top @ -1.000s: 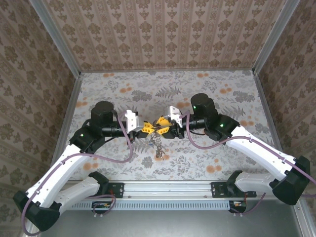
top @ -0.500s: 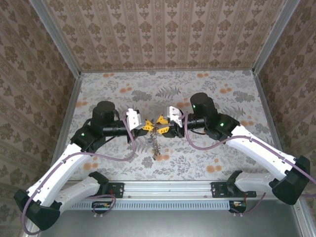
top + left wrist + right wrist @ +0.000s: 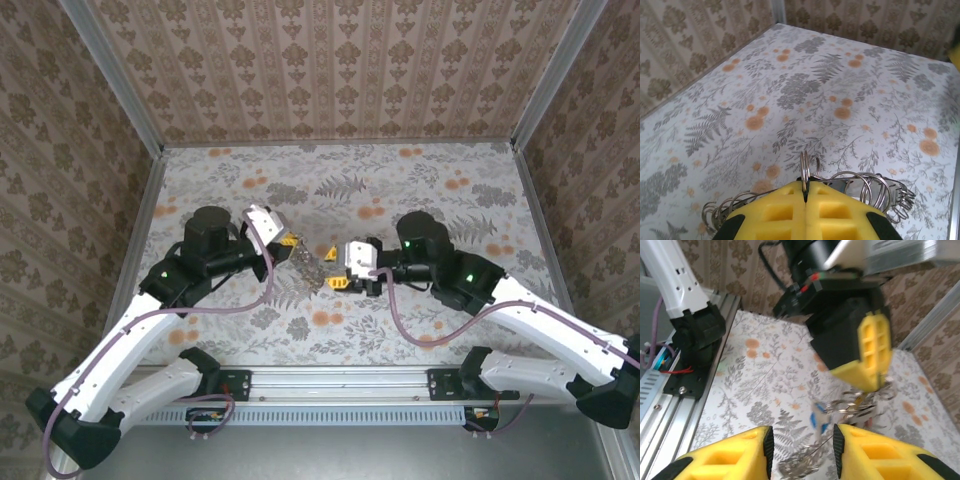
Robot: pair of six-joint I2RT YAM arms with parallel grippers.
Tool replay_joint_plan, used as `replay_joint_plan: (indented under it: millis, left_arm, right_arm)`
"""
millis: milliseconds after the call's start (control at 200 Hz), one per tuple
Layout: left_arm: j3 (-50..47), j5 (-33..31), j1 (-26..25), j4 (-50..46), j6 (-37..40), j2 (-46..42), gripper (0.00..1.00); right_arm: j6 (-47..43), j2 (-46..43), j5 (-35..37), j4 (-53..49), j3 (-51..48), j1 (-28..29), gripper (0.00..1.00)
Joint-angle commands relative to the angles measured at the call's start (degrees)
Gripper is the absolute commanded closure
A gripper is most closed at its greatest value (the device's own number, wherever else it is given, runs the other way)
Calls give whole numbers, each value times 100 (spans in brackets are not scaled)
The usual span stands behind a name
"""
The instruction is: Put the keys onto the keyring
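The keyring point(image 3: 805, 167) is clenched in my left gripper point(image 3: 805, 194), held above the table point(image 3: 840, 100). A blue key point(image 3: 817, 421) hangs beside it (threaded or not, I can't tell). My right gripper point(image 3: 802, 452) gapes empty, so I judge most of the threading remains.

The left tool point(image 3: 805, 192) is pinched shut, and the right tool point(image 3: 802, 445) faces it close by with jaws parted.

Damask-papered walls point(image 3: 330, 70), floral tabletop point(image 3: 420, 185)
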Motion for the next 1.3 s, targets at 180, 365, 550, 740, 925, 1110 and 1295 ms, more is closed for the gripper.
replay_joint_plan:
  millis: [180, 365, 550, 740, 925, 1110, 1295]
  left_arm:
    - [260, -1030, -59, 441, -1426, -154, 100]
    - [224, -1499, -123, 497, -1936, -153, 100]
    - [229, -1773, -194, 516, -2367, -84, 100]
    - [216, -1769, -298, 540, -2350, -56, 100]
    - [181, -1668, -340, 507, -2221, -91, 100]
    - [181, -1524, -387, 566, -2229, -100, 100]
    - [181, -1539, -415, 620, -2264, -100, 100]
  right_arm:
    - [1438, 145, 1522, 1311, -757, 635, 61]
    - [2345, 398, 1955, 2236, -1058, 865, 63]
    - [3456, 778, 2368, 3544, -1430, 864, 58]
    - [1761, 716, 2127, 2962, -1276, 856, 60]
    - [646, 356, 1666, 1683, -713, 357, 54]
    - [813, 619, 1402, 1068, -161, -26, 47]
    - [1243, 1067, 1372, 666, 271, -49, 46]
